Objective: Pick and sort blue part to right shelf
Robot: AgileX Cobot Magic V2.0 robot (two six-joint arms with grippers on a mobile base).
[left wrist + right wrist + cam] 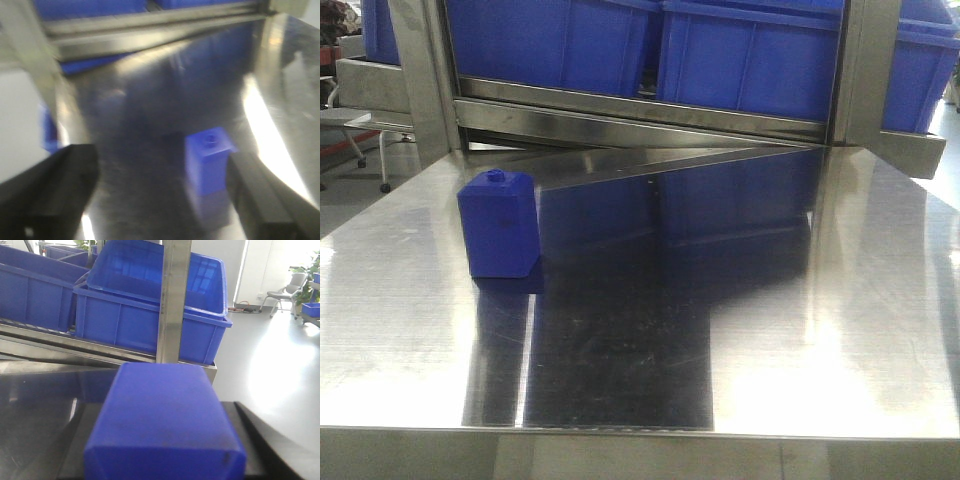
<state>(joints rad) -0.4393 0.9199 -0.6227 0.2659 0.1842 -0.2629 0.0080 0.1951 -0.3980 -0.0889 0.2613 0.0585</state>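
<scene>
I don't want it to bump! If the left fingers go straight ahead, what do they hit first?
Probably the blue part, standing ahead of the open left fingers; blur hides how far.

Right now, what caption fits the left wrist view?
Open left gripper flanks an upright blue part on the steel table.

Blue part (502, 225) is solid deep blue, no markings. The second blue part (162, 425) has the same shade. Counter (820, 330) is shiny silver steel with dark bluish reflections and white glare. Bins (750, 55) are plain blue, and the shelf frame (865, 70) is silver-grey. Left gripper (161, 157) is black.
</scene>
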